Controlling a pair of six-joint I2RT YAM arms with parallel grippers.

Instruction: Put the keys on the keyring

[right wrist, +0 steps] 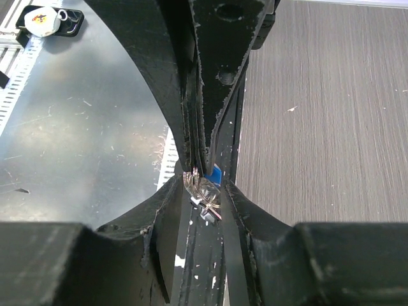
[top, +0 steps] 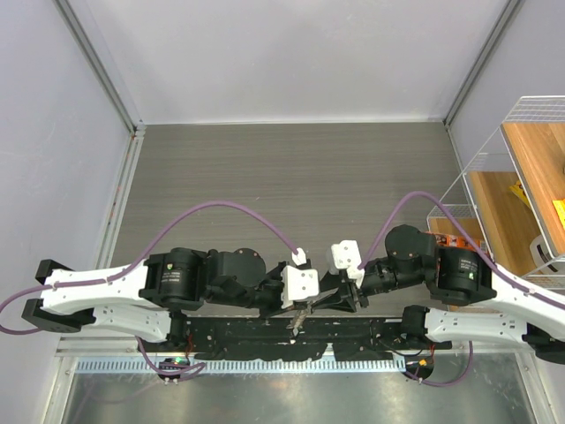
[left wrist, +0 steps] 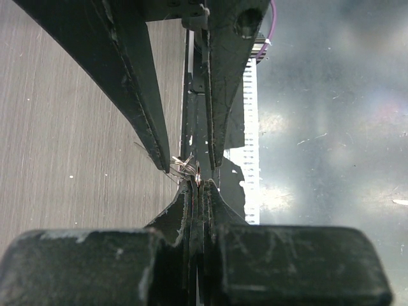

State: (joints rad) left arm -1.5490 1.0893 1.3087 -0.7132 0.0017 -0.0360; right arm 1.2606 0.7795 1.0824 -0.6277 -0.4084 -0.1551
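The keyring (right wrist: 203, 189), a small silvery wire loop, hangs at the point where my two grippers meet, just above the black base plate (top: 353, 331). My left gripper (left wrist: 196, 185) is shut, and its tips pinch the loop's wire (left wrist: 183, 164). In the right wrist view it comes down from the top. A key with a blue head (right wrist: 214, 172) sits just behind its tips, and a small metal key (right wrist: 207, 213) dangles under the loop. My right gripper (right wrist: 203, 199) has its jaws apart, one finger (right wrist: 167, 210) on each side of the loop. The other keys are out of view.
Both arms (top: 322, 291) meet nose to nose at the near edge of the grey wood-grain table (top: 291, 168). A shiny metal sheet (right wrist: 83, 127) lies beyond the edge. A white wire rack (top: 521, 177) with orange packets stands at the right.
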